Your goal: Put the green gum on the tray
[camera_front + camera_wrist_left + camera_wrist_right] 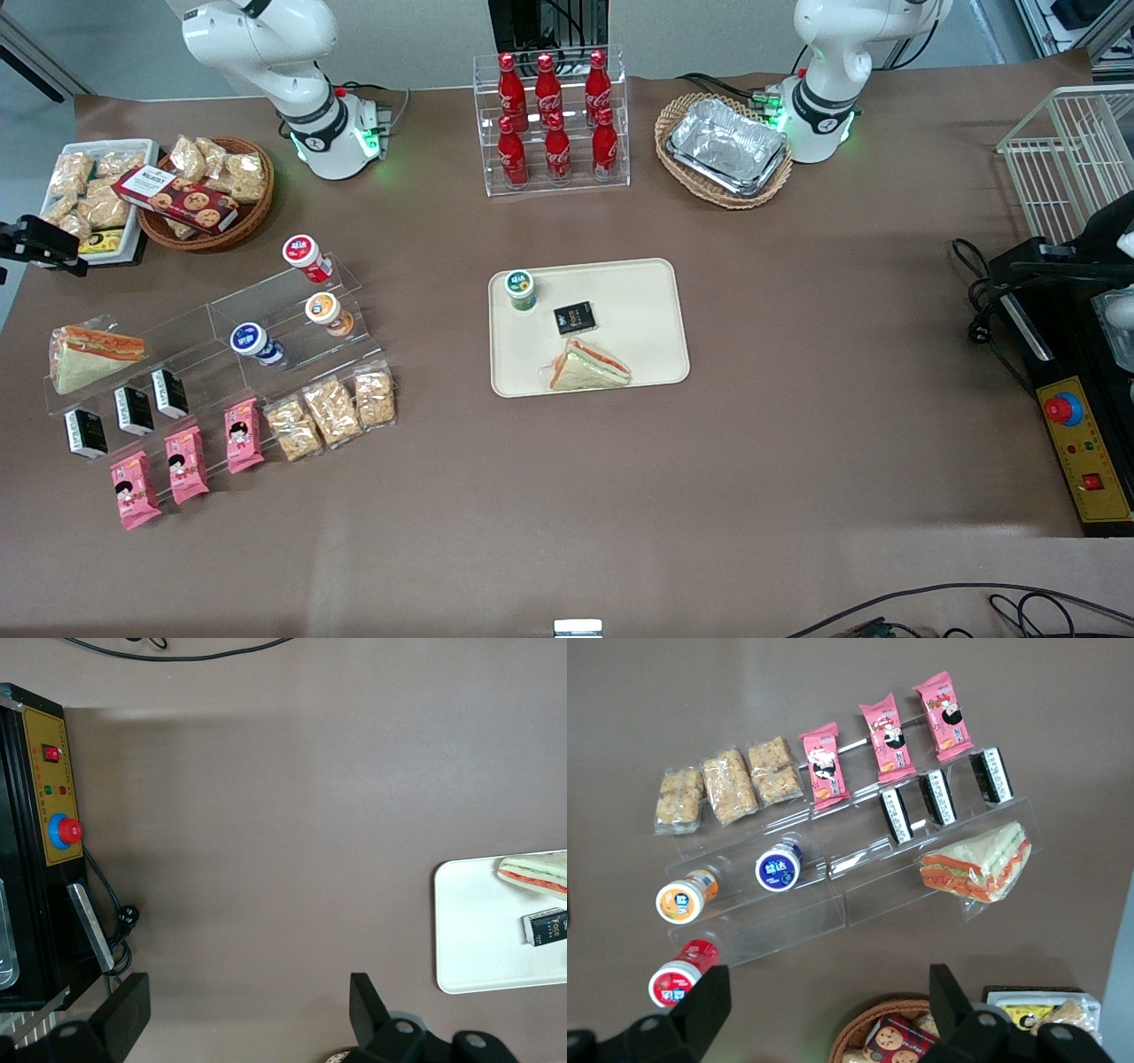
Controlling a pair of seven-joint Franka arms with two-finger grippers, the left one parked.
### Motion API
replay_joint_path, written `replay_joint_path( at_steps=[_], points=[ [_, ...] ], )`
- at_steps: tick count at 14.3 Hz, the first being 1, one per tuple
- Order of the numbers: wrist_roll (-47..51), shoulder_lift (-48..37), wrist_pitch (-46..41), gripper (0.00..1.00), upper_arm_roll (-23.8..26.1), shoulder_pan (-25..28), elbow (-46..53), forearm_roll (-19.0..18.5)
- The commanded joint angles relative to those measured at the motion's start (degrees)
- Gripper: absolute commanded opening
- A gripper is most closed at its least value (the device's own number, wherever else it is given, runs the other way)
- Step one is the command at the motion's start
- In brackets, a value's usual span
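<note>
- Pink snack packs (186, 465) lie nearest the front camera, at the working arm's end of the brown desk (797, 461).
- Just farther back: three bags of cereal bars (332, 410) and small black boxes (124, 412) on a clear stepped display (213, 346).
- A wrapped sandwich (89, 354) sits on the display; a blue-lidded bottle (255, 342), an orange-lidded bottle (328, 313) and a red-lidded bottle (306, 256) lie on its steps.
- Mid-desk: the tray (651, 301), flat and cream. A second sandwich (589, 368) lies at its near edge, a small black packet (574, 318) in the middle.
- The green gum (521, 289) stands upright on the tray, in the corner farther from the front camera, toward the working arm's end. Nothing touches it.
- Farther back: a wicker basket (208, 199) of snacks, a rack of red cola bottles (554, 124), and foil trays (728, 146) in another basket.
- The hand (824, 1001) hangs high above the display and the snack basket, well apart from the tray; its two fingers (704, 1001) are spread wide with nothing between them.
</note>
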Motion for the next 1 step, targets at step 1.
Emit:
replay_joint_path(
  at_steps=[1],
  points=[
    [6.1,0.6,-1.3,1.00,1.6,-1.1,0.5,3.1]
  ],
)
